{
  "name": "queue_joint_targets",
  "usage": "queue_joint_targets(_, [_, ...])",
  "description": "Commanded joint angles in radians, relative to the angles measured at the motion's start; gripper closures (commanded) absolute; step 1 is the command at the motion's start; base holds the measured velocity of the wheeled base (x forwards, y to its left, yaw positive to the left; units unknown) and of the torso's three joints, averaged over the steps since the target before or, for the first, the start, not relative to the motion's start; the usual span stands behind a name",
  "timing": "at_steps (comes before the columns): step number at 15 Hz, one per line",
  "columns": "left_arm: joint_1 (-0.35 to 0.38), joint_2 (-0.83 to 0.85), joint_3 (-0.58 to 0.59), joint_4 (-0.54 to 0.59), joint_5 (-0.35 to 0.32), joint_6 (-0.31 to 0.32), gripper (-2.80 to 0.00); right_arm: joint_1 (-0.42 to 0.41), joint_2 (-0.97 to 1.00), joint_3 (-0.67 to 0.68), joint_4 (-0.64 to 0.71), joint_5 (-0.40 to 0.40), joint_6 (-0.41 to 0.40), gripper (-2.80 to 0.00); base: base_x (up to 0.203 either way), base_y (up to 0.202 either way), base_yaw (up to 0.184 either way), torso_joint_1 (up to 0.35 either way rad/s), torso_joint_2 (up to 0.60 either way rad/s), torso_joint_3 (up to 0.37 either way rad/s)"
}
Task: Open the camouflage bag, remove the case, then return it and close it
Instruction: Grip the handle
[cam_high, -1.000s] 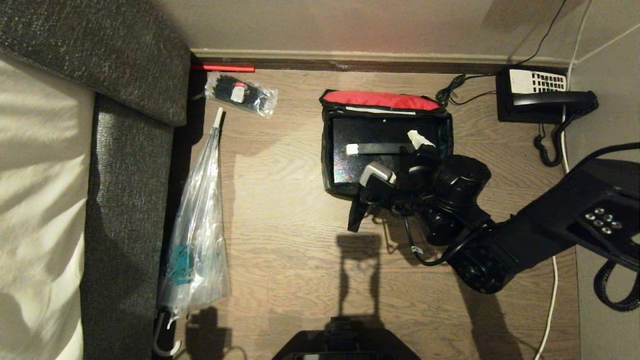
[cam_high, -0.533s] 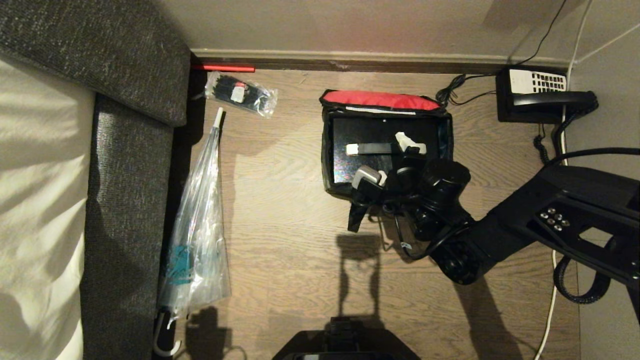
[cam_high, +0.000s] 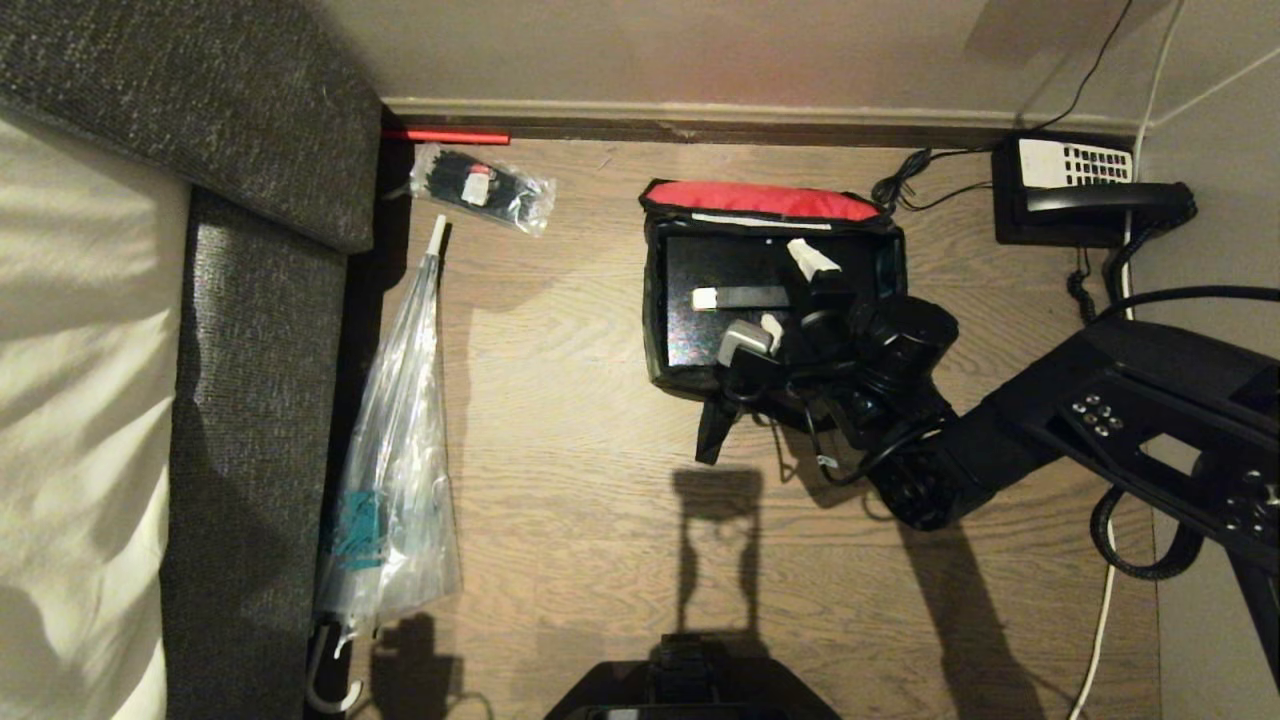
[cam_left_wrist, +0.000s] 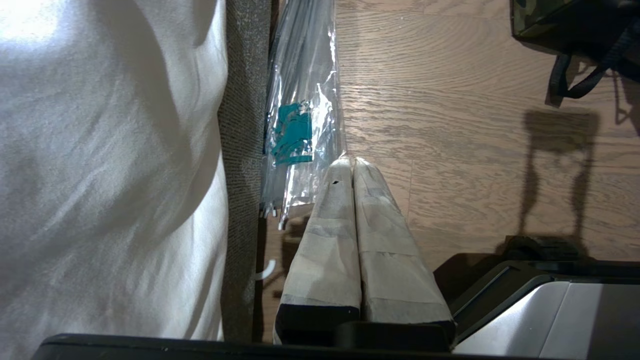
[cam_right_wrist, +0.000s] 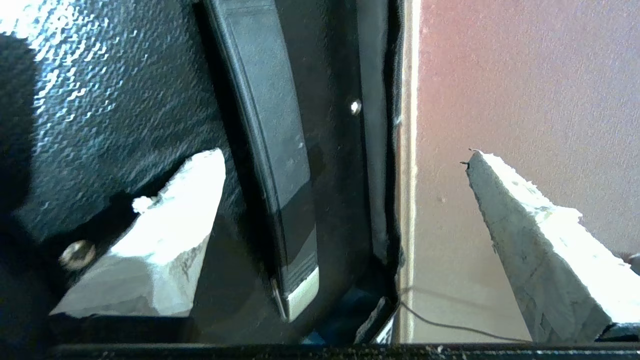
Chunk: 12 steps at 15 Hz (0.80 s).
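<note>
Wood-plank floor (cam_high: 560, 500) by skirting board; dark grey upholstered sofa (cam_high: 250, 330) along robot's left.

Boxy camouflage bag (cam_high: 662, 370) w/ black trim sits on floor near wall, red-lined lid (cam_high: 760, 200) flipped back toward wall. Flat black rectangular case (cam_high: 730, 270) lies inside bag, nearly filling it; black strap handle w/ white end tabs (cam_high: 745, 297) flat on top.

Right gripper (cam_high: 792, 290): vs a second ago, moved from bag's near-right corner further in over case, toward lid side. Fingers spread wide, nothing held. Wrist view: one finger (cam_right_wrist: 170, 215) over case's textured top, other finger (cam_right_wrist: 530, 235) over case near its lid-side edge; handle (cam_right_wrist: 270, 150) between them.

Judgement: bag opened; case not yet out. Straddle of handle suggests approach to grasp, with far finger inside bag rim.

Left gripper (cam_left_wrist: 354, 165): parked low beside sofa, fingers pressed together, empty, near long clear plastic sleeve (cam_high: 395, 470).

Black telephone w/ white keypad (cam_high: 1080, 190) in far right corner, untouched.
</note>
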Motion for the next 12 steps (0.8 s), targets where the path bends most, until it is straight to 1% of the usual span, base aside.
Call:
queue_joint_targets(1, [0.000, 0.000, 0.000, 0.000, 0.000, 0.001, 0.00, -0.002, 0.009, -0.017, -0.006, 0.000, -0.021, -2.80, 0.000, 0.000, 0.000, 0.000, 0.00, 0.000])
queue_joint_targets(4, [0.000, 0.000, 0.000, 0.000, 0.000, 0.001, 0.00, -0.002, 0.014, -0.044, -0.007, -0.001, -0.046, -2.80, 0.000, 0.000, 0.000, 0.000, 0.00, 0.000])
queue_joint_targets(7, [0.000, 0.000, 0.000, 0.000, 0.000, 0.001, 0.00, -0.017, 0.051, -0.093, -0.014, -0.003, -0.047, -2.80, 0.000, 0.000, 0.000, 0.000, 0.00, 0.000])
queue_joint_targets(12, [0.000, 0.000, 0.000, 0.000, 0.000, 0.001, 0.00, -0.040, 0.042, -0.071, -0.023, -0.003, -0.050, -2.80, 0.000, 0.000, 0.000, 0.000, 0.00, 0.000])
